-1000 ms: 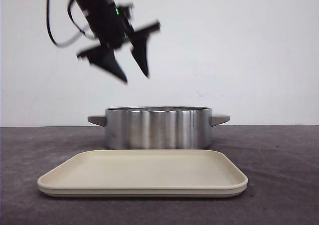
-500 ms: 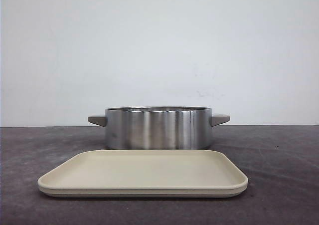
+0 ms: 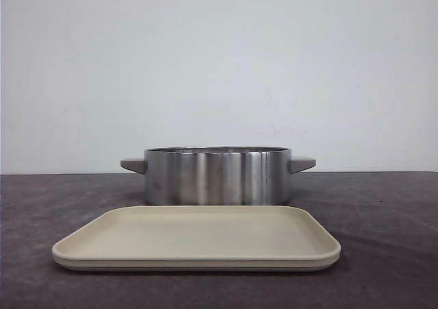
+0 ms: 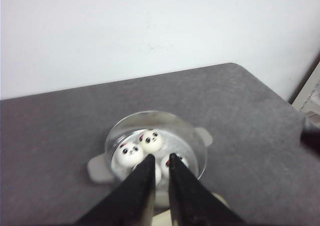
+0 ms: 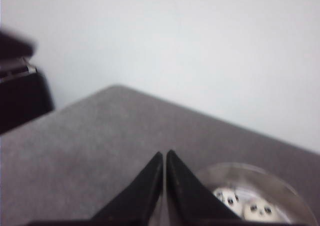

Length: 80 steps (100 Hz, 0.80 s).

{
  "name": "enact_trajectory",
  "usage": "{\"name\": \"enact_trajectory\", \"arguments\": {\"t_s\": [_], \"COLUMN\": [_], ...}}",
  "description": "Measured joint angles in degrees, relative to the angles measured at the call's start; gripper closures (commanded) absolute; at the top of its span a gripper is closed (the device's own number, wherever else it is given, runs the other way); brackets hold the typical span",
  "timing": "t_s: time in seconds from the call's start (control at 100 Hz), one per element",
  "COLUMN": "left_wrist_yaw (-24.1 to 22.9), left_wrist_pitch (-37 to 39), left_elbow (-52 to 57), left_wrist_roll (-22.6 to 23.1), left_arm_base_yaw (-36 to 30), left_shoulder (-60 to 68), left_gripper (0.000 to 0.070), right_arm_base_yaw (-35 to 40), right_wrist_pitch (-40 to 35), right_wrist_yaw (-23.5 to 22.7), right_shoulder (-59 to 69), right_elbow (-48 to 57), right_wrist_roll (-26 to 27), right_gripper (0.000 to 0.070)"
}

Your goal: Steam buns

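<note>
Four white panda-face buns lie inside the steel pot (image 3: pixel 216 176). The left wrist view shows the pot's rim (image 4: pixel 150 114), three buns (image 4: pixel 129 153) (image 4: pixel 151 140) (image 4: pixel 178 161), and a fourth partly hidden behind the fingers. The right wrist view shows two buns (image 5: pixel 227 197) (image 5: pixel 260 210) in the pot (image 5: pixel 250 167). My left gripper (image 4: pixel 161 158) is high above the pot, nearly shut with a narrow gap, empty. My right gripper (image 5: pixel 164 155) is shut and empty, off to the pot's side. Neither gripper shows in the front view.
A cream rectangular tray (image 3: pixel 198 237) lies in front of the pot and holds nothing; its edge shows in the left wrist view (image 4: pixel 218 199). The pot has two grey side handles (image 3: pixel 302 164). A dark grey tabletop (image 3: pixel 383 213) and a white wall surround them.
Earlier my left gripper hung open above the pot in the front view. It has risen out of that view. Pot and tray have not moved.
</note>
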Motion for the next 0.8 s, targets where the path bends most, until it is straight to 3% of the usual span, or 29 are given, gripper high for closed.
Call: {"name": "enact_trajectory", "arguments": {"t_s": [0.39,0.8], "left_wrist_yaw": [-1.64,-1.77], "left_wrist_pitch": [5.16,1.14], "left_elbow": [-23.52,-24.39], "left_wrist_roll": [0.0,0.0], "left_arm_base_yaw": [0.02,0.02], "left_shoulder": [-16.63,-17.77], "left_gripper": [0.07,0.07], "right_arm_base_yaw": [0.0,0.0], "right_wrist_pitch": [2.89,2.69], "right_wrist_yaw": [-0.33,-0.33], "right_shoulder": [0.0,0.0], "right_elbow": [0.0,0.0], "right_wrist_roll": [-4.02,-4.17], "right_gripper": [0.0695,0.0695]}}
